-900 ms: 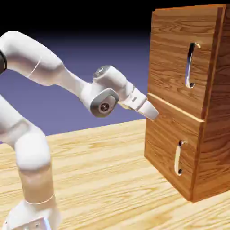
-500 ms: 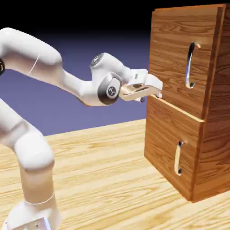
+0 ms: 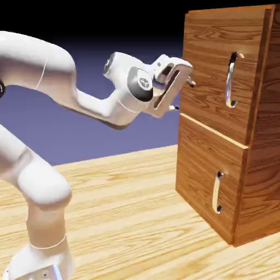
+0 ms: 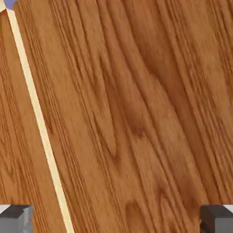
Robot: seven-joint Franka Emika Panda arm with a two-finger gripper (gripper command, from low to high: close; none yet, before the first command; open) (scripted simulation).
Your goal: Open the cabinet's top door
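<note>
Pincer (image 3: 183, 94) stands wide apart, gripping nothing, left of the top door's (image 3: 219, 76) silver handle (image 3: 231, 80) in the exterior view. Cabinet (image 3: 227, 126) rests at the right on the surface (image 3: 120, 213), its top door closed above the lower door (image 3: 210, 178).

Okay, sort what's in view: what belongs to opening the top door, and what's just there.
For the job:
- gripper, open
- top door, shut
- its curved silver handle
- cabinet

Just there:
- lower door
- lower door's smaller handle
- light wood table
</note>
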